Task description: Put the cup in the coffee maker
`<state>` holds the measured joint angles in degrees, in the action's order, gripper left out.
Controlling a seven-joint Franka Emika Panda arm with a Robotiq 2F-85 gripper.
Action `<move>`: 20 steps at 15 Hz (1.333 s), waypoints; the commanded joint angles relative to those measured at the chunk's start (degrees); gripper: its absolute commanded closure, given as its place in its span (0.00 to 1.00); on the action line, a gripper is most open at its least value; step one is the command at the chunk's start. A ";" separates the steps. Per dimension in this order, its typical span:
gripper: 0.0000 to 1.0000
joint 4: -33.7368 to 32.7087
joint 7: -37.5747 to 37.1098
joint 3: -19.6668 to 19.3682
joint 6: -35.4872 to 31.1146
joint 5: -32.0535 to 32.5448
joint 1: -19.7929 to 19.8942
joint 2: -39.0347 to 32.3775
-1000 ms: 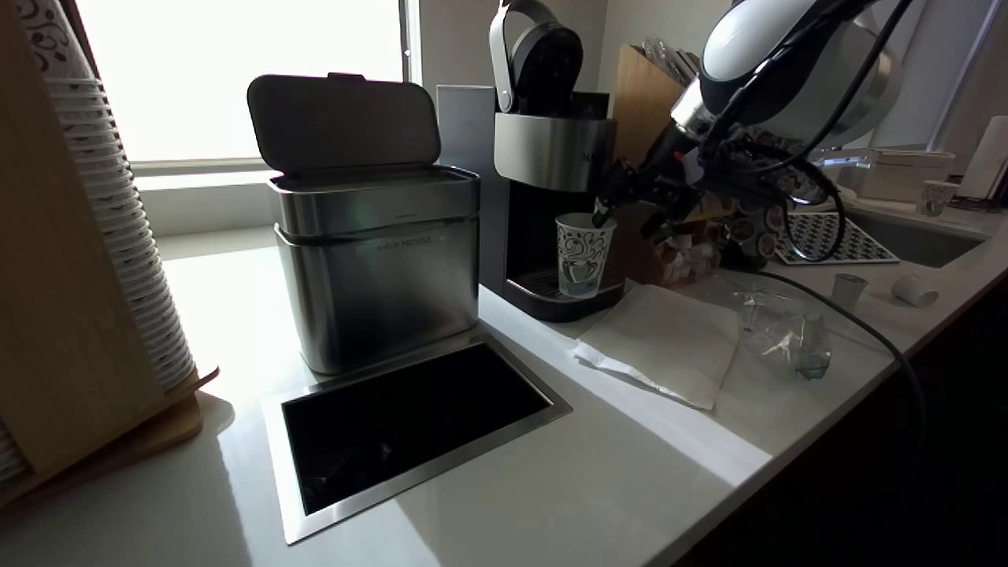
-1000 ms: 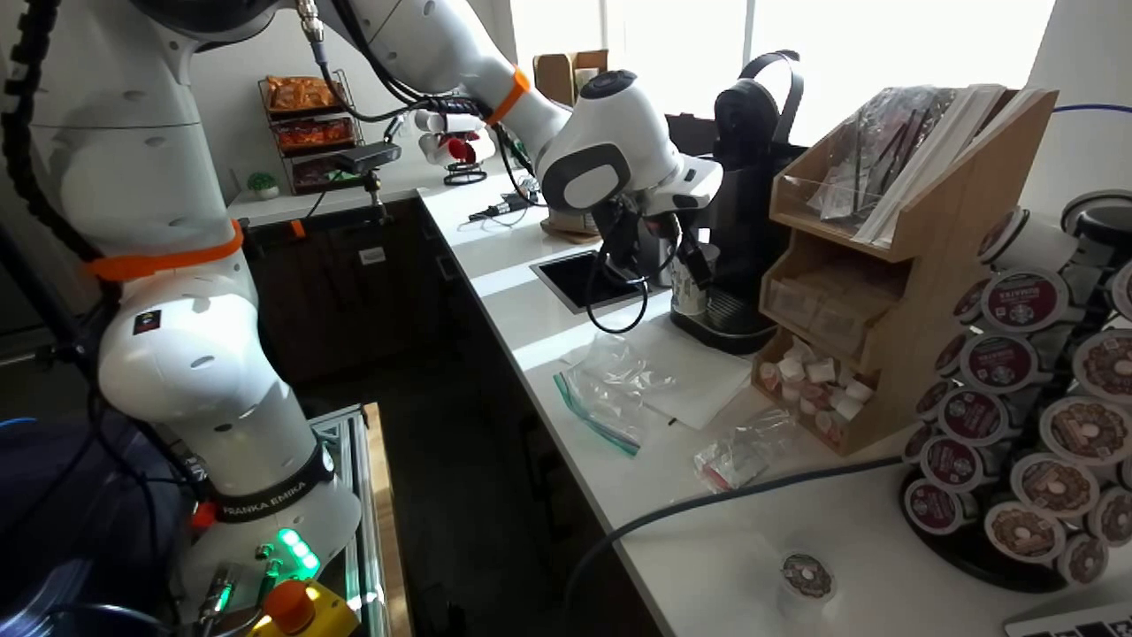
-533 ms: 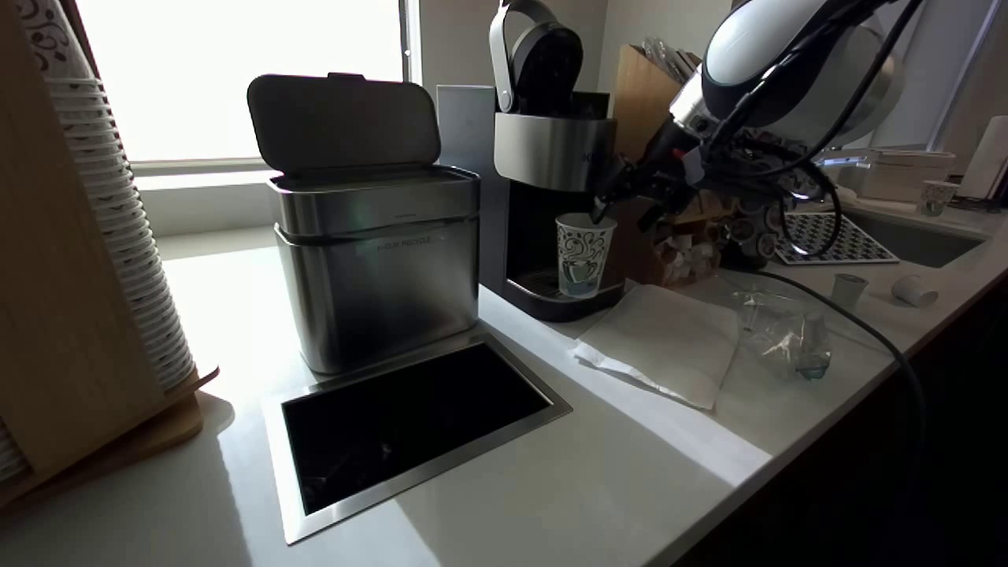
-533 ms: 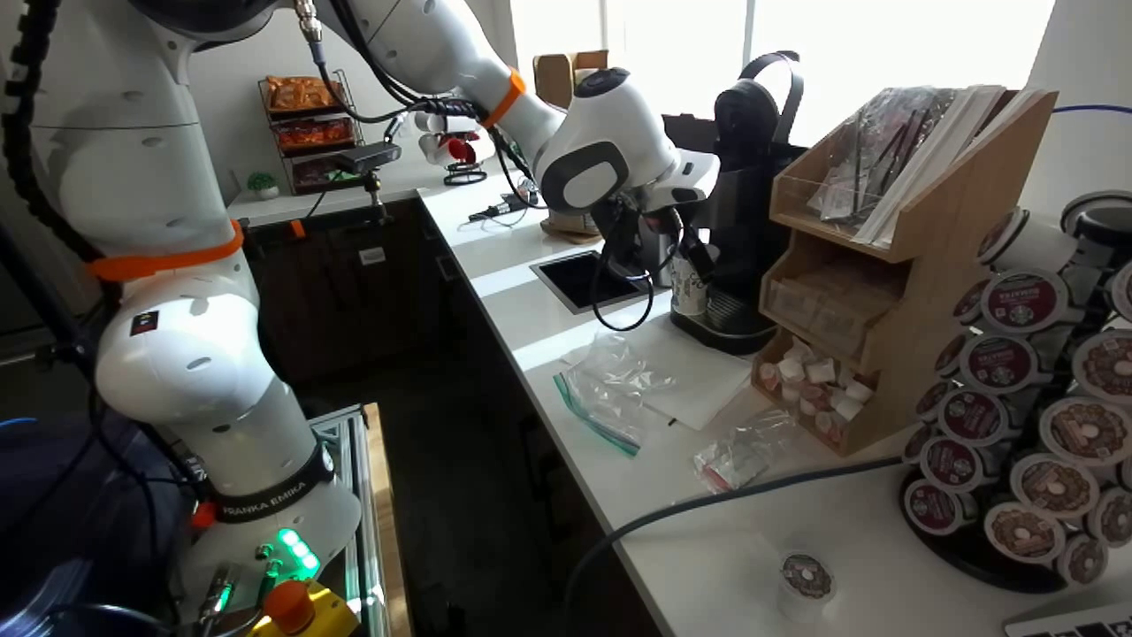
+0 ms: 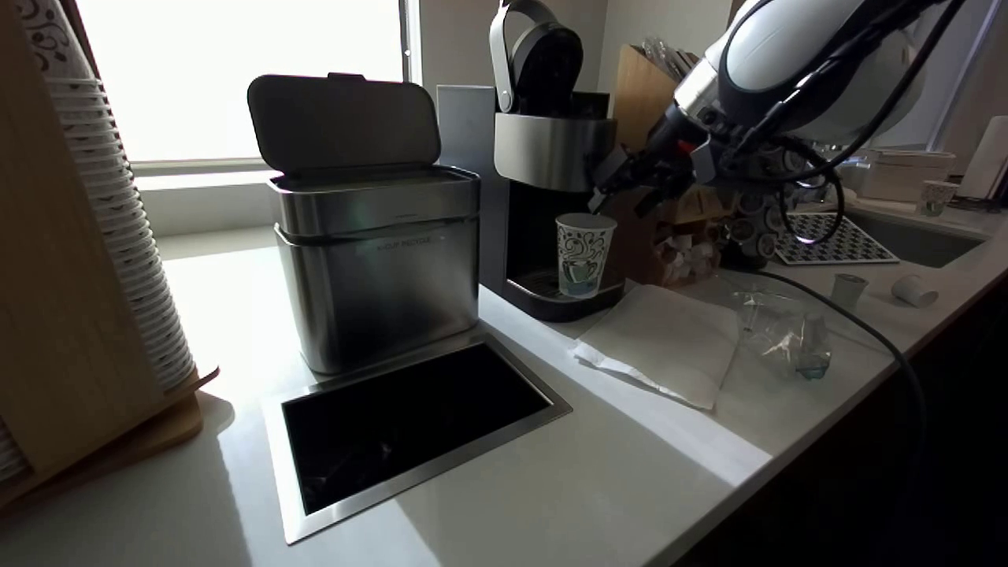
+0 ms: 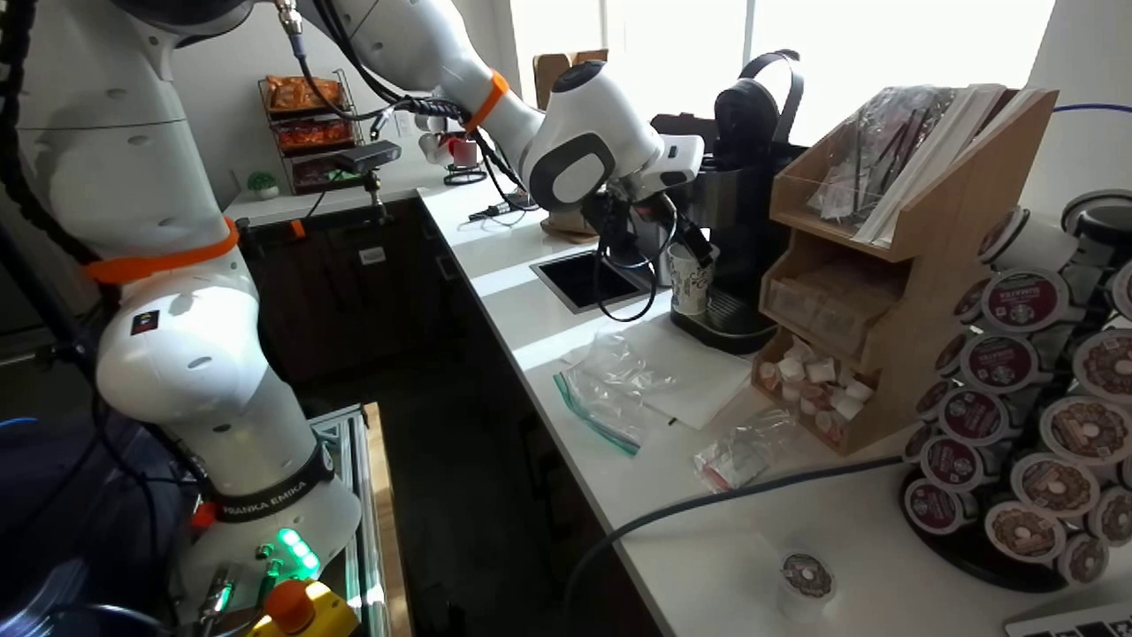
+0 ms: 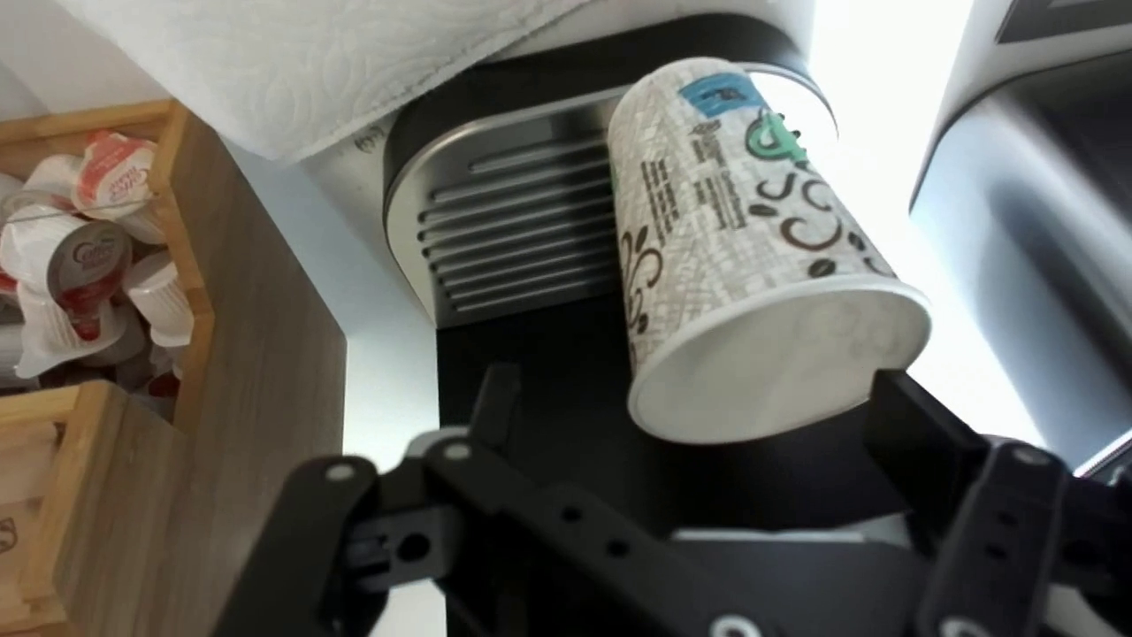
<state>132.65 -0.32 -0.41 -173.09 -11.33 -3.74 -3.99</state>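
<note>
The white paper cup (image 5: 581, 260) stands upright on the drip tray of the black and silver coffee maker (image 5: 547, 150). Both also show in an exterior view, where the gripper partly hides the cup (image 6: 690, 281) beside the machine (image 6: 743, 203). In the wrist view the cup (image 7: 707, 195) stands toward the right end of the grooved tray (image 7: 522, 230), its open rim facing me. My gripper (image 7: 699, 387) is open and empty, its fingertips apart around the rim's width. In an exterior view the gripper (image 5: 620, 205) is just above and beside the rim. The machine's top is raised.
A steel bin (image 5: 378, 276) with its lid up stands beside the machine, behind a recessed opening (image 5: 417, 417). A wooden organizer (image 6: 929, 257) stands on the machine's other side. A paper towel (image 5: 665, 339), plastic bags (image 6: 610, 389) and a cable (image 6: 707, 504) lie on the counter.
My gripper has risen a little and drawn back from the cup's rim, with the arm shifting away. The cup has stayed in place on the tray.
</note>
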 commanded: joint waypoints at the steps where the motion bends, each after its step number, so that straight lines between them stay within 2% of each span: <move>1: 0.00 5.50 -1.14 1.11 -0.63 3.43 0.39 5.54; 3: 0.00 7.77 -2.92 0.18 -0.98 6.44 -0.07 7.79; 7: 0.00 11.03 -7.79 1.06 0.23 14.29 2.50 12.12; 8: 0.17 11.58 -8.41 1.35 1.47 15.79 3.07 13.01; 12: 0.51 13.04 -8.28 1.69 1.36 16.93 3.44 13.79; 14: 0.65 13.39 -7.77 1.86 1.88 16.88 3.25 13.82; 18: 0.96 13.56 -8.49 2.83 0.79 20.50 5.26 11.98; 20: 1.00 13.56 -8.19 2.78 -0.17 21.42 5.60 10.63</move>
<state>145.63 -7.15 1.58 -172.76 7.21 0.39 7.72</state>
